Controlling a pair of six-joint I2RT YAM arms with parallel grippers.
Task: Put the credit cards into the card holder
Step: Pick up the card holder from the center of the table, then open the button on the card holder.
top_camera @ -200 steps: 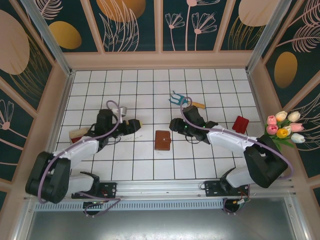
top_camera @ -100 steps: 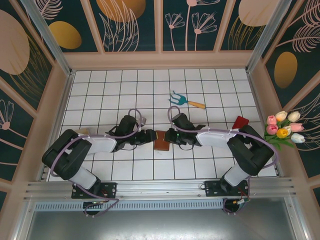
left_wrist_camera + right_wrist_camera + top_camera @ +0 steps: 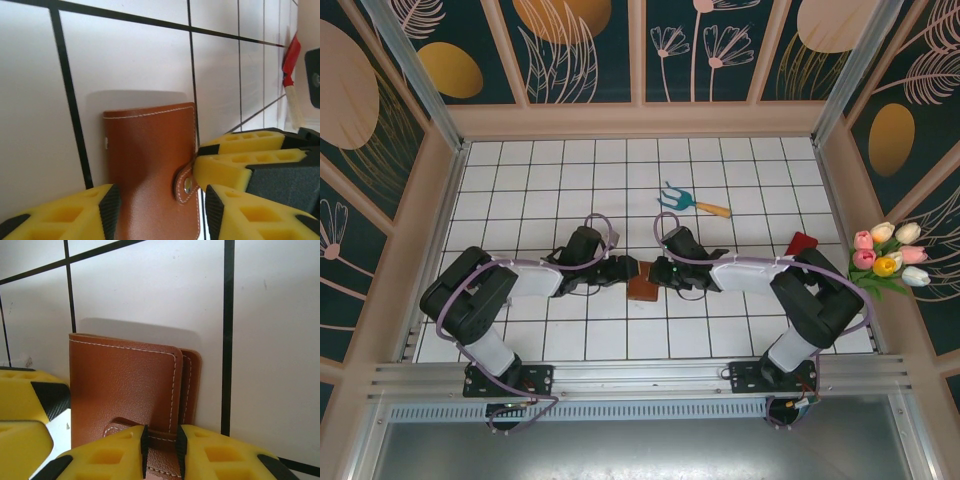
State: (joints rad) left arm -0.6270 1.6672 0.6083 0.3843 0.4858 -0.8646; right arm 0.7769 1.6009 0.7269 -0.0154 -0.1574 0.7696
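We see the reddish-brown stitched leather card holder [image 3: 643, 283] lying closed and flat on the white tiled table [image 3: 540, 180], directly between our two grippers, which face each other across it.

The right gripper [image 3: 160, 444] is clenched on the card holder's snap tab. In its wrist view the strap sits pinched in the narrow slit between the yellow foam fingertips [image 3: 215, 455], with the folded body of the card holder just ahead of them.

The left gripper [image 3: 157, 212] is part open, its yellow pads [image 3: 65, 217] apart, one to each side of the card holder. The left-hand pad overlaps that edge, and we cannot tell whether it touches. Just ahead and to the right of these pads, the right gripper's fingers meet the tab at its metal snap [image 3: 188, 186].

A small red garden trowel [image 3: 801, 243] lies well behind the right gripper, beside that arm's elbow. A blue-headed garden fork with a wooden handle [image 3: 688, 201] lies beyond both grippers, nearer the right one.
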